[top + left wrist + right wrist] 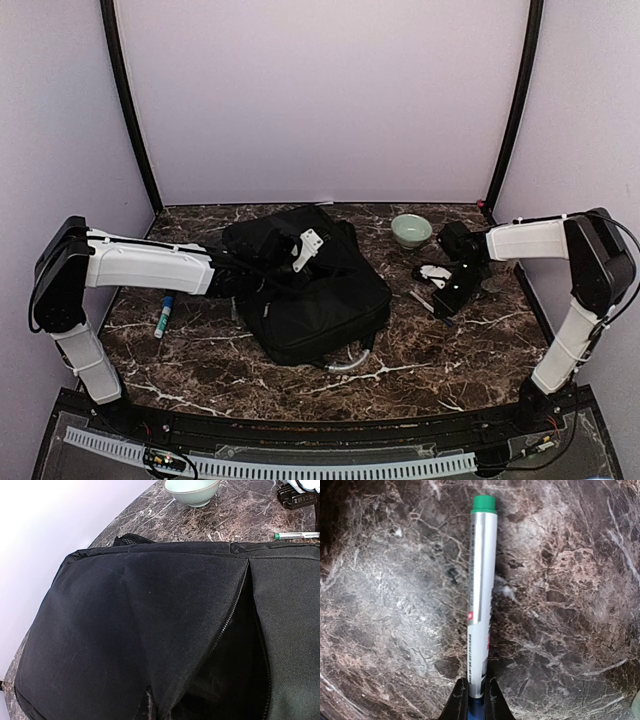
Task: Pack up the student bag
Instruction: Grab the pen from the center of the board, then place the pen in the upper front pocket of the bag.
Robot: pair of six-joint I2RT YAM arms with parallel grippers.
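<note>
The student bag is a large black backpack lying flat mid-table, with its grey handle toward the near side. It fills the left wrist view, where its zipper stands open. My left gripper sits on the bag's top and is shut on a raised fold of its fabric; its tips are mostly hidden by the cloth. My right gripper is to the right of the bag. Its fingers are shut on the end of a silver marker with a green cap, low over the marble.
A pale green bowl stands behind and to the right of the bag, also in the left wrist view. A blue-green marker lies left of the bag.
</note>
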